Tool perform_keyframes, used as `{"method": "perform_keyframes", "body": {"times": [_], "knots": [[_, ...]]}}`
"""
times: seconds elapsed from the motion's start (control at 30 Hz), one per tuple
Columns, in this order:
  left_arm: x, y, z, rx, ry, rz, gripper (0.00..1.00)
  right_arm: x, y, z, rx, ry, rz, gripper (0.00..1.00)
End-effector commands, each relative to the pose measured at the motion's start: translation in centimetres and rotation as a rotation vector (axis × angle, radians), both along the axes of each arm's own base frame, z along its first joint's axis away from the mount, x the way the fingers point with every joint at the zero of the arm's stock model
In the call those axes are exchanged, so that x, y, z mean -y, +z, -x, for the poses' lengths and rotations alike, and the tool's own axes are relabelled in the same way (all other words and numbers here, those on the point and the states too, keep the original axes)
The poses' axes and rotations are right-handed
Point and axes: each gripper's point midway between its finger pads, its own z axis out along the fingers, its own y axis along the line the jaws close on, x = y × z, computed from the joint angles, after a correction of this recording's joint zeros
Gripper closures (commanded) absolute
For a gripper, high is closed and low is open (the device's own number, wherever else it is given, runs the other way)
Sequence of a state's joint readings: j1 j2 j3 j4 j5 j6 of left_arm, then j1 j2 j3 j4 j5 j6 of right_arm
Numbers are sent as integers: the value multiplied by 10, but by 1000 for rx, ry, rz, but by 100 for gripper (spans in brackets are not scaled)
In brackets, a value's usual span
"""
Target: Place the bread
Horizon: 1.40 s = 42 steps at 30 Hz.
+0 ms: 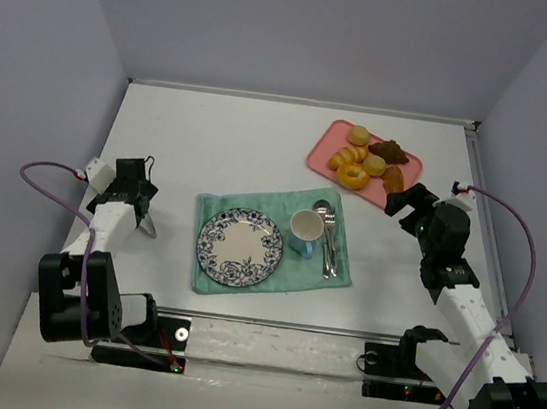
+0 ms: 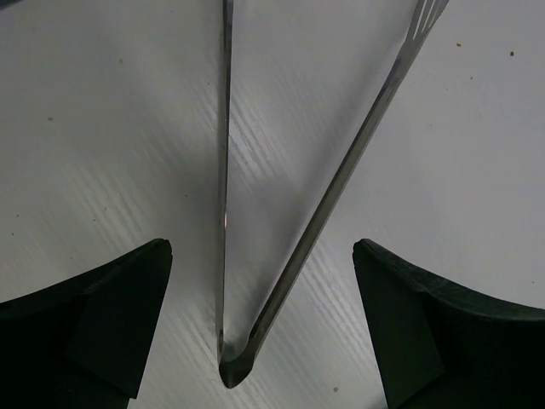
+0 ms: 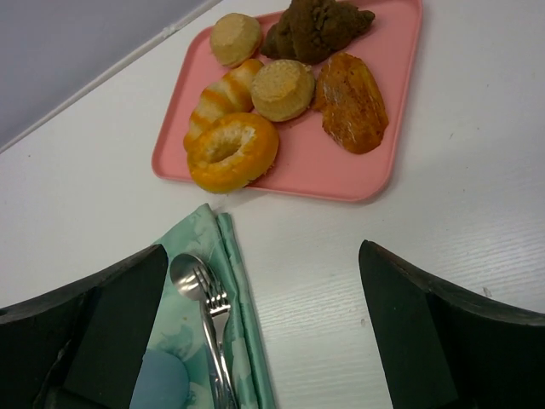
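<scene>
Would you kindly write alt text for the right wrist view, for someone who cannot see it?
A pink tray on the table holds a ring doughnut at its near-left corner, beside two round buns, a striped roll, a dark pastry and an orange-brown piece. Nearer, the open right gripper frames a green cloth carrying a spoon and fork.

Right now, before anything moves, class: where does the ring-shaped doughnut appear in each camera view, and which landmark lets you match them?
Top external: the doughnut lies upper right of centre, at the near left edge of the pink tray.
Left wrist: not in it; only metal tongs show.
Right wrist: the doughnut lies upper left of centre, on the tray's near left corner.
Shared landmark: the pink tray, seen in the top and right wrist views.
</scene>
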State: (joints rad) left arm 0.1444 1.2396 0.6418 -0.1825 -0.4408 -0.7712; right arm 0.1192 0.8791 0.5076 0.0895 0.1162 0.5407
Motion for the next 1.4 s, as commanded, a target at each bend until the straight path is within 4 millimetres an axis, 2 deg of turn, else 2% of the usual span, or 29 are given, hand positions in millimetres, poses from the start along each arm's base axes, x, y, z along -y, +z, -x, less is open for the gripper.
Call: {"method": "perform_keyframes", "body": {"times": [0.0, 0.2, 0.33, 0.43, 0.5, 0.53, 0.57, 0.6, 0.63, 0.73, 0.77, 0.9, 0.97, 1.0, 1.1, 1.13, 1.17, 1.2, 1.3, 1.37], "knots": [[-13, 13, -8, 61, 13, -37, 1, -3, 27, -8, 85, 22, 8, 0], [-44, 8, 6, 37, 109, -30, 1, -3, 26, -9, 83, 20, 13, 0], [-59, -13, 18, -36, 175, -18, 1, -3, 24, -10, 74, 24, 18, 0], [-64, -24, 14, -54, 181, 8, 1, -4, 23, -10, 71, 27, 18, 0], [-61, -25, 1, -56, 130, 28, 4, -4, 23, -10, 71, 26, 19, 0], [-61, -33, 0, -88, 117, 36, 7, -4, 24, -11, 73, 26, 19, 0], [-65, -29, -8, -92, 111, 26, 8, -4, 23, -11, 73, 27, 24, 0], [-67, -32, -8, -115, 117, 23, 8, -4, 22, -11, 68, 27, 24, 0], [-68, -44, -2, -172, 128, 27, 9, -3, 23, -11, 71, 27, 25, 0], [-78, -52, 0, -235, 160, 0, 12, -2, 22, -10, 70, 21, 27, 0], [-78, -61, 3, -277, 163, 7, 17, -1, 23, -9, 74, 15, 27, 0], [-81, -62, -4, -291, 161, 11, 23, 2, 23, -8, 75, 0, 29, 0], [-80, -64, -7, -292, 152, 17, 34, 1, 23, -8, 73, 4, 31, 0], [-81, -64, -8, -290, 153, 16, 46, 1, 23, -8, 72, 2, 32, 0], [-83, -63, -9, -301, 149, 13, 63, 3, 23, -7, 69, -4, 34, 0], [-83, -62, -9, -300, 150, 11, 75, 3, 24, -7, 73, -4, 33, 0], [-83, -60, -10, -292, 147, 10, 80, 2, 24, -6, 73, -2, 33, 0], [-82, -59, -10, -292, 136, 8, 94, 2, 24, -6, 73, -1, 34, 0], [-82, -46, -17, -254, 95, -7, 95, 2, 24, -5, 68, 3, 36, 0], [-83, -29, -20, -210, 88, -28, 95, 0, 24, -5, 70, 12, 33, 0]]}}
